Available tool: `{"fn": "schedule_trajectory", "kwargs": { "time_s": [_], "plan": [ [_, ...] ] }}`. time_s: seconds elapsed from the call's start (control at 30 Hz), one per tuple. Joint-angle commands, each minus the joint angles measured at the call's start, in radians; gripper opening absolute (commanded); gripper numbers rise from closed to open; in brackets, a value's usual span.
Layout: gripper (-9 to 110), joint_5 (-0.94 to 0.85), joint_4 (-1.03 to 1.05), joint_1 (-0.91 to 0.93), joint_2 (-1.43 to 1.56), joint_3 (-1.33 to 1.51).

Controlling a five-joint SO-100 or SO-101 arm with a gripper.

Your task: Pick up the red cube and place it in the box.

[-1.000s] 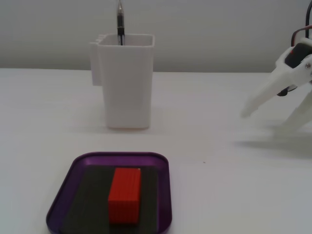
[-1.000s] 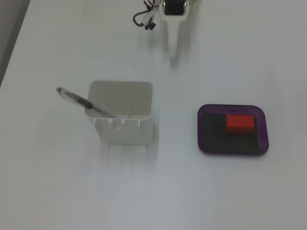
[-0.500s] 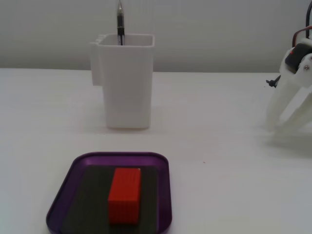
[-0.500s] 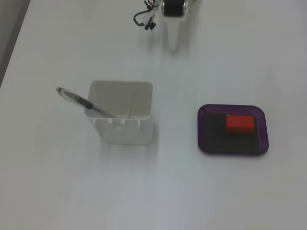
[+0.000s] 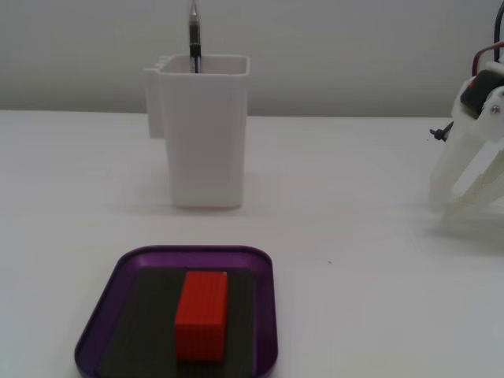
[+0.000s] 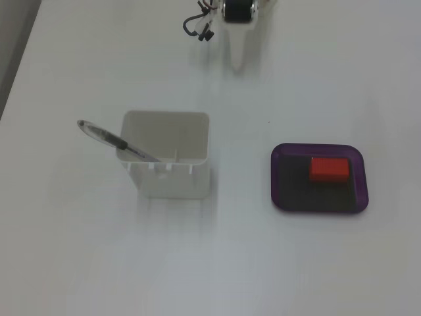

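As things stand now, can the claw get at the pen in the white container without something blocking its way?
Probably yes. The claw rests apart on bare table. The pen leans out over the white container rim, its upper end exposed. The purple tray holding the red cube lies off to one side.

White claw points downward, fingers closed, empty; wrist raised above it.

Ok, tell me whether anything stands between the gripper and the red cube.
Nothing visible does. The red cube lies on the purple tray, and bare table separates it from the gripper. The white container stands off to the side.
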Motion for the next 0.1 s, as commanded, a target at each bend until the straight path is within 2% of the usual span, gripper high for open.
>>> {"fn": "schedule_trajectory", "kwargs": {
  "time_s": [0.0, 0.07],
  "plan": [
    [0, 0.005, -0.012, 0.005, 0.08, 0.003],
    [0, 0.005, -0.012, 0.005, 0.08, 0.003]
  ]
}}
